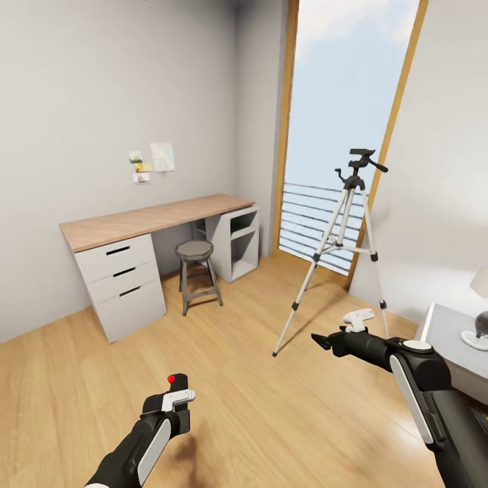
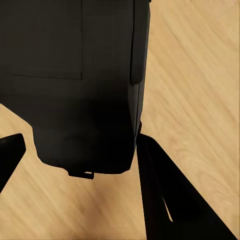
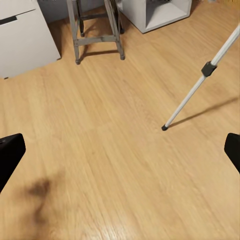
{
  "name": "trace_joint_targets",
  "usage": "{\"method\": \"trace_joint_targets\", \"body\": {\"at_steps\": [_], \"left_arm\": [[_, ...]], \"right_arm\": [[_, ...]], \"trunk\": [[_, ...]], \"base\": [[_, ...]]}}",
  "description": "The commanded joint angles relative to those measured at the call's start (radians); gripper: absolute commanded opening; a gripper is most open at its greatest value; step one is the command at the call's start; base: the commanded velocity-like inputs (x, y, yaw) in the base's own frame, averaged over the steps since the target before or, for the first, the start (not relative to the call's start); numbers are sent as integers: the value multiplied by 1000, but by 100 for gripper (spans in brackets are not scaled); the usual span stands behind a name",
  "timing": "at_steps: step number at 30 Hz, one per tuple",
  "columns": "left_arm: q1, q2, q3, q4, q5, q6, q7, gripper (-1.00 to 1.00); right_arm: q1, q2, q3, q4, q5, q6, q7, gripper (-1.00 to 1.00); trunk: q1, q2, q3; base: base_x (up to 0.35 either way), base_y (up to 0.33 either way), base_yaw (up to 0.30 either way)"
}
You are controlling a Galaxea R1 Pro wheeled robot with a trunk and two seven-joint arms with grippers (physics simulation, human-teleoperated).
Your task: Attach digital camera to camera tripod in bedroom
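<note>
Head view — boxy black digital camera [image 1: 174,393], red-dotted.

A: What stands in the way?

B: A tall silver-legged camera tripod [image 1: 343,251] stands before the wood-framed window [image 1: 346,129], its legs splayed wide; one black foot [image 3: 164,128] rests on bare light wood floor [image 1: 257,407]. A round grey metal stool [image 1: 197,274] sits by the wood-topped grey desk [image 1: 146,220].

A: Where is open room?

B: Between both arms and the tripod, open floor. A grey side table [image 1: 451,342] crowds the right arm.
</note>
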Motion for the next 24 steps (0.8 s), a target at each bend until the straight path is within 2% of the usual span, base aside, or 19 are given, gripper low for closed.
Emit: {"method": "trace_joint_targets", "body": {"at_steps": [1,18,24], "left_arm": [[0,1,-3,-2,7,5,5,-100],[0,1,-3,-2,10,8,0,-100],[13,1,-4,-40,10,10,-2,-100]], "right_arm": [[-1,0,-1,-1,-3,6,2,100],[-1,0,-1,-1,-3,6,2,100],[-3,0,-30,-1,-3,6,2,100]], "trunk": [[-4,7,2],[-69,126,55],[-92,168,74]], "base": [[0,0,0],[0,0,0],[0,0,0]]}}
